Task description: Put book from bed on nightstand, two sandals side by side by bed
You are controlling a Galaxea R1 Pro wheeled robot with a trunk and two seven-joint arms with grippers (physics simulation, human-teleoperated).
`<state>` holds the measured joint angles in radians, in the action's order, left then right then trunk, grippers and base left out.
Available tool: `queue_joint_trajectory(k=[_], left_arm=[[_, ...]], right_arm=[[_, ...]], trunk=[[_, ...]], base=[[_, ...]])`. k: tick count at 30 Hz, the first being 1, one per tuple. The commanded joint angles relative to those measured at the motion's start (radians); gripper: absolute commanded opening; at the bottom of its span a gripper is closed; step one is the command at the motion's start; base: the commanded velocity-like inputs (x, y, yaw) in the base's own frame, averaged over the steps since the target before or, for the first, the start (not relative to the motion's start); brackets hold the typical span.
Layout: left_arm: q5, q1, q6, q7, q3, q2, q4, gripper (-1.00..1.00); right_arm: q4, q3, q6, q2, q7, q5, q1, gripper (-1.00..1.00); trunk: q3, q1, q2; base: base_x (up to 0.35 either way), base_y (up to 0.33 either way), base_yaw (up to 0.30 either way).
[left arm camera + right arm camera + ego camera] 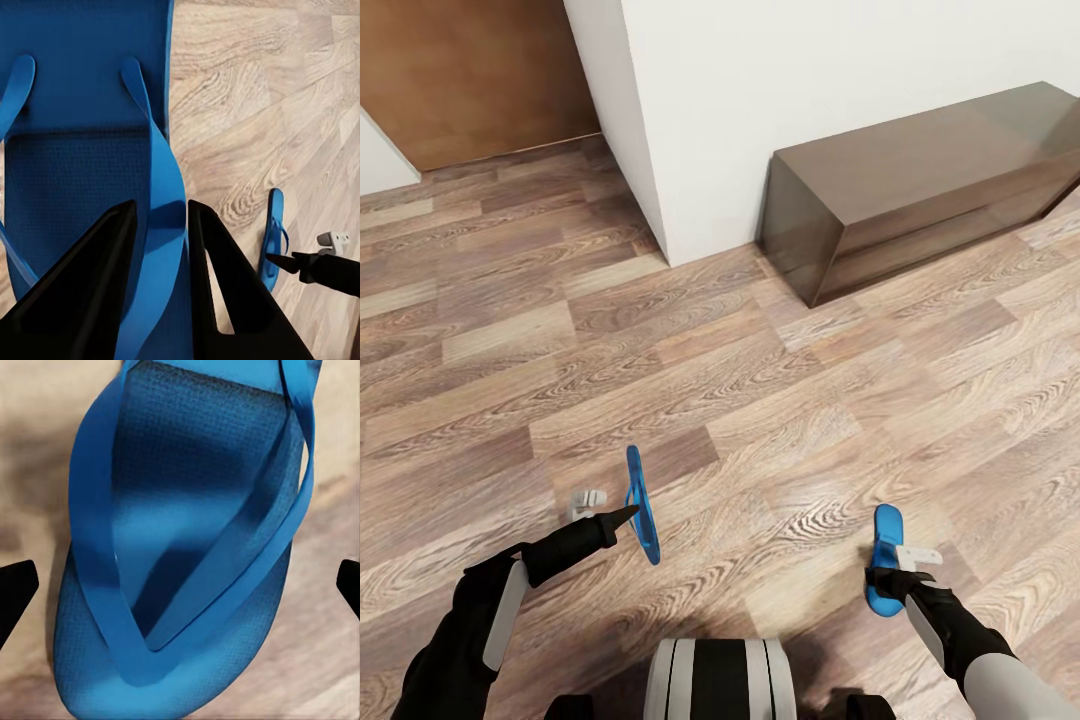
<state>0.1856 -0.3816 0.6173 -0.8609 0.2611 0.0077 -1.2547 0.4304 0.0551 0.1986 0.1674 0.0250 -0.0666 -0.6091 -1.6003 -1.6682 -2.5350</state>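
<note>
1. Sandals: left sandal [642, 505] held off the wood floor [760, 400], turned on edge so the thin sole shows edge-on in the head view; right sandal [884, 572] near the floor, sole roughly flat, whether it touches the floor cannot be told.
2. Left claw [628, 514] closed on the left sandal; left wrist view shows both dark fingers [82, 292] pinching a blue strap [161, 225] between them.
3. Right claw [895, 580] at the right sandal; right wrist view has the sandal [187, 547] centred with the dark fingertips [15, 585] far apart at the two picture edges, so wide open, gripping nothing.
4. Sandals well apart from each other, bare planks between and around them, open room ahead.
5. Arms: both black forearms reach forward and down from the lower corners of the head view, left arm angled inward, right arm angled inward too; robot trunk [720, 680] between them.
6. Room: long low dark brown cabinet [920, 190] against the white wall [810, 90] ahead right, wall corner juts out at centre, brown wooden panel [470, 70] far left.
</note>
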Motion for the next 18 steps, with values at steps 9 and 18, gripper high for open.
queue_joint_trajectory(k=[9, 18], left_arm=[[0.006, 0.000, 0.007, -0.001, 0.001, 0.000, 0.000, -1.00], [0.006, 0.000, 0.007, -0.001, 0.001, 0.000, 0.000, -1.00]], right_arm=[[0.002, 0.000, 0.005, 0.000, 0.003, -0.007, 0.000, 1.00], [0.002, 0.000, 0.005, 0.000, 0.003, -0.007, 0.000, -1.00]], trunk=[[-0.001, 0.000, 0.000], [-0.001, 0.000, 0.000]], base=[[0.000, 0.000, 0.000], [0.000, 0.000, 0.000]])
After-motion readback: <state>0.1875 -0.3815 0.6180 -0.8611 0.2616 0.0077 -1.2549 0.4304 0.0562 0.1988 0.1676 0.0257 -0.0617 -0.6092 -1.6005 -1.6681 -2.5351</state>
